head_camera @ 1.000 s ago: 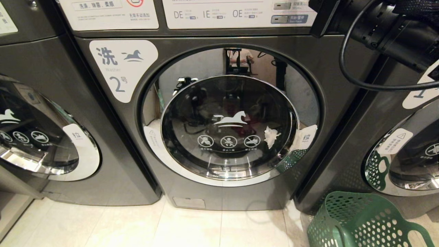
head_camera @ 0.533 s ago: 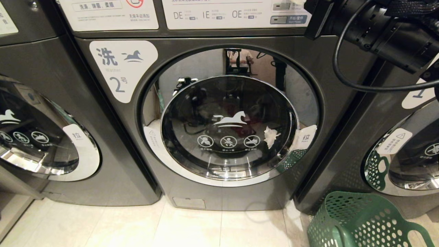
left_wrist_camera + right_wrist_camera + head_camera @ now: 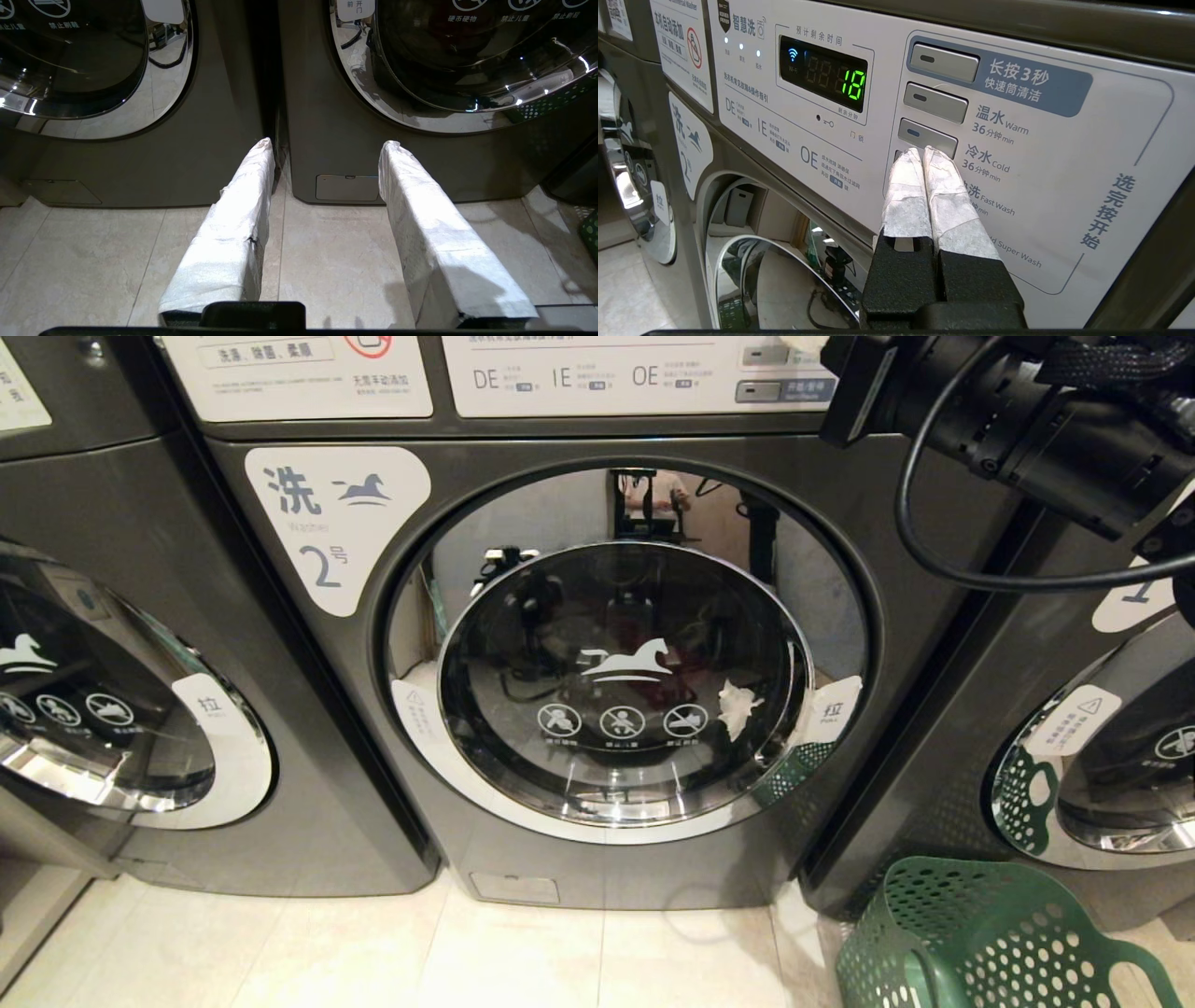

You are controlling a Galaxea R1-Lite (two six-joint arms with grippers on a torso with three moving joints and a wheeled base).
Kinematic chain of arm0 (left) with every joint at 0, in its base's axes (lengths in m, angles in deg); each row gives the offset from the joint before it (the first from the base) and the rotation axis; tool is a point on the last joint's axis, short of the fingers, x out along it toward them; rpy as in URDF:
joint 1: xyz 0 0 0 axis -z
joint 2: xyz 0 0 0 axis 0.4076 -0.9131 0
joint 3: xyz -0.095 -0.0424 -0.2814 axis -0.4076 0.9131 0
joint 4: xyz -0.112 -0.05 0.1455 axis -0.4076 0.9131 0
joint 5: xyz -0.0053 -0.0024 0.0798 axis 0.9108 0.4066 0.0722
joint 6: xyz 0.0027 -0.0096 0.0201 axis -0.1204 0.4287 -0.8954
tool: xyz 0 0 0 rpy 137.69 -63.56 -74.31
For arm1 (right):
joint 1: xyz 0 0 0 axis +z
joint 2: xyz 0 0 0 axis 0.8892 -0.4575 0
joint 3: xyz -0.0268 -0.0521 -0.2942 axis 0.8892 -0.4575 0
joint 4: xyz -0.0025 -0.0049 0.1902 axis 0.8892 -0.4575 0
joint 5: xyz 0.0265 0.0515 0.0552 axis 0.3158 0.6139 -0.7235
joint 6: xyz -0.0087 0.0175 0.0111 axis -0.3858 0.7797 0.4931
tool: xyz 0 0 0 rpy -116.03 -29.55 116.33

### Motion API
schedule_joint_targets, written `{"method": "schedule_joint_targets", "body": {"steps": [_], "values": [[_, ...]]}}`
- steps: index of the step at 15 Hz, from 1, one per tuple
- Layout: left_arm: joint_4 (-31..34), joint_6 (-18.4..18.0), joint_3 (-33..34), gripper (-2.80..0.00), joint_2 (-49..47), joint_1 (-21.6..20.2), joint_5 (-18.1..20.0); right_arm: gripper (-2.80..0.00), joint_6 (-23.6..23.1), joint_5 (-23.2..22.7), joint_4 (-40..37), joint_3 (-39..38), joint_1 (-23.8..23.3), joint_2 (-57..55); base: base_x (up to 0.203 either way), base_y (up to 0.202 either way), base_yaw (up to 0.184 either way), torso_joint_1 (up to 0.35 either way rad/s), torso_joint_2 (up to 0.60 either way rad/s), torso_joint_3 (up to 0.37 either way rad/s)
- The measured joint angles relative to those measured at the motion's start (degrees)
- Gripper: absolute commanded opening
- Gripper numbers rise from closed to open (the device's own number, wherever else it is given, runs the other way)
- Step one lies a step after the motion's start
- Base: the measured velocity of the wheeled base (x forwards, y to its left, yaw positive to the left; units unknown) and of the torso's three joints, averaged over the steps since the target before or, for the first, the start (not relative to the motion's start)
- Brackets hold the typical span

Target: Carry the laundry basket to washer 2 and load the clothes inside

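Head camera looking down at washer 2 [image 3: 616,653] from close, left wrist facing its base from floor level, right wrist nearing its control panel [image 3: 924,116], all sharing this washer.

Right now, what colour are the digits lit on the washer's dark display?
Bright green digits, seen best in the right wrist view.

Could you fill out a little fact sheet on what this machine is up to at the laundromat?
Right claw: shut, tips at the grey buttons on the white control panel
Left claw: open, empty, low over the tiled floor
Dark grey front-loading washer 2: door closed
Display: green 18
Dark green perforated plastic laundry basket: on the floor, right of washer 2
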Motion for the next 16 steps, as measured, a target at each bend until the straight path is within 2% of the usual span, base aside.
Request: {"method": "schedule_joint_targets", "body": {"steps": [6,10,16], "values": [[0.00,0.02,0.00,-2.80,0.00,0.00,-0.02,-2.80,2.78,-0.17,0.41,-3.49,0.23,3.10,0.000,0.000,0.000,0.000,0.00,0.000],[0.00,0.00,0.00,-2.80,0.00,-0.01,-0.01,-2.80,3.05,-0.50,0.39,-9.20,1.89,5.81,0.000,0.000,0.000,0.000,0.00,0.000],[0.00,0.00,0.00,-2.80,0.00,0.00,0.00,-2.80,2.91,-0.50,0.46,-11.57,2.24,6.21,0.000,0.000,0.000,0.000,0.00,0.000]]}}
